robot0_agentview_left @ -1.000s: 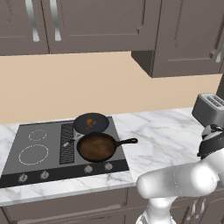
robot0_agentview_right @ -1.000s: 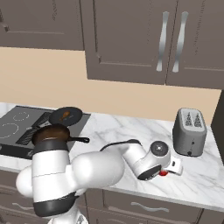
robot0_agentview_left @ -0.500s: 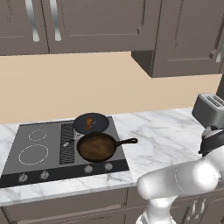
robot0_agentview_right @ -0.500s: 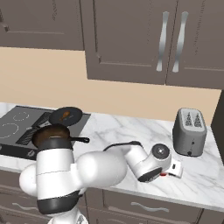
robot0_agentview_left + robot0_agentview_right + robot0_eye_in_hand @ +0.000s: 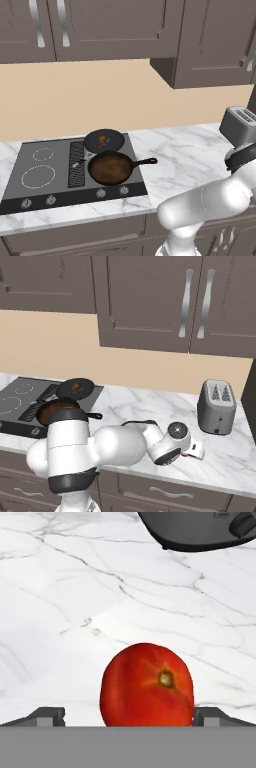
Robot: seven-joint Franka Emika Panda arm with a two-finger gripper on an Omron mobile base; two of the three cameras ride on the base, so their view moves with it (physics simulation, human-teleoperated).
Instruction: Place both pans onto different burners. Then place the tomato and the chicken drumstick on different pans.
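Since a second ago the hand has swung slightly on the right side of the counter [image 5: 150, 406], its white end now at the counter's front edge by the toaster; pans and cooktop have not shifted.

Nearest, in the hand view, the tomato [image 5: 147, 684] sits on the marble between the two fingertips [image 5: 47, 715], one at its 9 o'clock and one at its 3 o'clock. The gripper [image 5: 130, 718] is open wide; the left tip stands clear of the tomato, the right one comes close to its side, and contact cannot be told. In the right base view a sliver of the tomato [image 5: 186, 454] shows under the gripper [image 5: 192, 451], at about 7 o'clock from the toaster [image 5: 217, 406].

Farther off, on the cooktop [image 5: 30, 190], the brown pan [image 5: 111, 167] rests on the front right burner, handle pointing to 3 o'clock. Just behind it, at 12 o'clock, the black skillet [image 5: 104, 140] sits on the rear right burner with the drumstick [image 5: 102, 139] on it. The left burners [image 5: 35, 176] are bare.
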